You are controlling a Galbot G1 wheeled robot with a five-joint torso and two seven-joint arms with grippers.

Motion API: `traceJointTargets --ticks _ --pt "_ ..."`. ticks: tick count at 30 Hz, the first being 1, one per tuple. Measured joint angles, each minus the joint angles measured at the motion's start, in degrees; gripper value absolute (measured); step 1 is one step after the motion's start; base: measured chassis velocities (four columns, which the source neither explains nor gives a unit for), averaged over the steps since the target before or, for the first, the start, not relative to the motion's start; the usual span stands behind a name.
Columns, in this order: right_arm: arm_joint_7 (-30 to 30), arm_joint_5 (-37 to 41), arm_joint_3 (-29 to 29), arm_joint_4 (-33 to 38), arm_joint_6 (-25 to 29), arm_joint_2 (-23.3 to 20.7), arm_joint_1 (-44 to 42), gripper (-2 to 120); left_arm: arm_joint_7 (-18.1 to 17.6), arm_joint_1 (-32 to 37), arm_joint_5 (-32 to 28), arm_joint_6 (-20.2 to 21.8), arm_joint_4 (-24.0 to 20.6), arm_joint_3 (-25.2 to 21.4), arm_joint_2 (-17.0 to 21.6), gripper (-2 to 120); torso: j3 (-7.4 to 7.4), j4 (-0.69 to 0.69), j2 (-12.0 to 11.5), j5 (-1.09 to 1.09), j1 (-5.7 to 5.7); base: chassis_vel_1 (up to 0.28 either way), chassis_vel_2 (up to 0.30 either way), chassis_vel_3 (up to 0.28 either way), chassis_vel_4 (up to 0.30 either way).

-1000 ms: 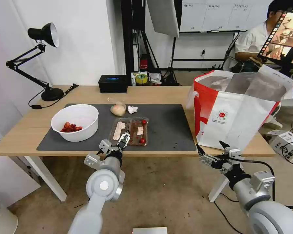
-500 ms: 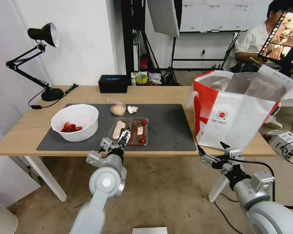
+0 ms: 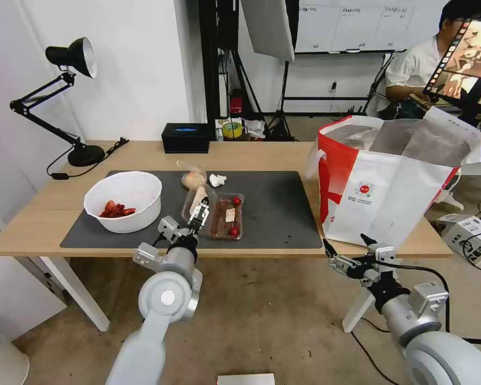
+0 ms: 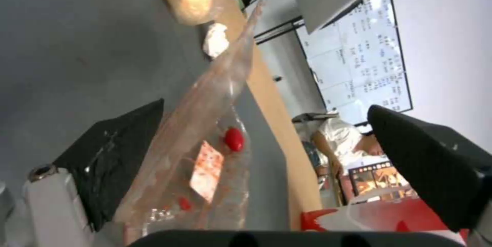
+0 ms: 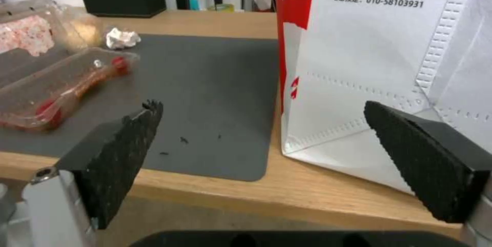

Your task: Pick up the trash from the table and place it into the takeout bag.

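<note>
Light-wood worktop (image 3: 48, 214), centre frame: left pincer (image 3: 199, 217) spread around the clear hinged tomato tray's (image 3: 227, 216) raised lid. Light, flimsy, slippery; best gripped at its rim. Right pincer (image 3: 344, 250) spread, lower right.

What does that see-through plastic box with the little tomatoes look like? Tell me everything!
The clear plastic tray is thin, see-through plastic in two hinged halves. One half lies flat on the dark grey mat with small red tomatoes and a paper label inside. The other half, also labelled, is tipped up off the mat. The left gripper is at that raised half, one finger beside it and the other standing well apart.
</note>
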Motion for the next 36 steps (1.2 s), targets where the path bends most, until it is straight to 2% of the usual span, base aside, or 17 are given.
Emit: traceJointTargets --ticks 11,17,23,25,26,29,30,31,33,34,35,36 --pt "0.0 0.1 1.2 0.7 0.0 0.3 -0.8 100 2.4 -1.9 0.1 0.2 1.2 3.0 -0.9 100 0.0 0.0 0.0 0.0 0.0 0.0 0.0 0.0 0.0" --pt "0.0 0.3 2.4 1.2 0.1 0.3 -1.5 100 2.9 -3.3 1.5 0.8 2.7 6.4 -1.1 100 0.0 -0.01 0.0 0.0 0.0 0.0 0.0 0.0 0.0" --pt "0.0 0.5 2.8 1.3 0.5 0.1 -1.6 100 4.2 -4.3 5.2 3.0 2.9 8.0 1.3 100 0.0 0.0 0.0 0.0 0.0 0.0 0.0 0.0 0.0" --pt "0.0 0.9 2.8 1.3 0.6 -0.2 -1.5 100 6.0 -4.8 8.6 5.4 2.5 8.4 3.6 100 0.0 0.0 0.0 0.0 0.0 0.0 0.0 0.0 0.0" --pt "0.0 0.9 2.8 1.3 0.6 -0.2 -1.5 100 6.0 -4.8 8.6 5.4 2.5 8.4 3.6 100 0.0 0.0 0.0 0.0 0.0 0.0 0.0 0.0 0.0" --pt "0.1 4.4 2.3 1.1 0.6 -1.0 -0.9 100 10.8 -5.8 16.1 6.7 2.8 9.6 8.0 100 0.0 -0.01 0.0 0.0 0.0 0.0 0.0 0.0 0.0" --pt "0.1 4.4 2.3 1.1 0.6 -1.0 -0.9 100 10.8 -5.8 16.1 6.7 2.8 9.6 8.0 100 0.0 -0.01 0.0 0.0 0.0 0.0 0.0 0.0 0.0" --pt "0.4 7.2 1.9 1.0 0.6 -1.7 -0.4 100 13.7 -6.4 21.0 6.8 3.4 10.5 10.7 99 0.0 -0.01 0.0 0.0 0.0 0.0 0.0 0.0 0.0" --pt "0.8 11.1 1.5 0.7 0.6 -2.8 0.6 100 17.4 -7.2 26.4 6.9 4.3 11.5 14.0 97 0.0 0.0 0.0 -0.01 0.0 0.0 0.0 0.0 0.0" --pt "0.8 11.1 1.5 0.7 0.6 -2.8 0.6 100 17.4 -7.2 26.4 6.9 4.3 11.5 14.0 97 0.0 0.0 0.0 -0.01 0.0 0.0 0.0 0.0 0.0" --pt "1.0 13.0 1.4 0.5 0.6 -3.3 1.3 100 19.3 -7.6 28.4 7.2 4.8 11.7 15.6 95 0.0 0.0 0.0 -0.01 0.0 0.0 0.0 0.0 0.0" --pt "1.3 16.7 0.9 -0.1 0.6 -4.3 2.7 100 22.9 -8.3 31.9 7.7 5.7 11.9 18.4 91 0.0 0.0 0.0 -0.01 0.0 0.0 0.0 0.0 0.0"
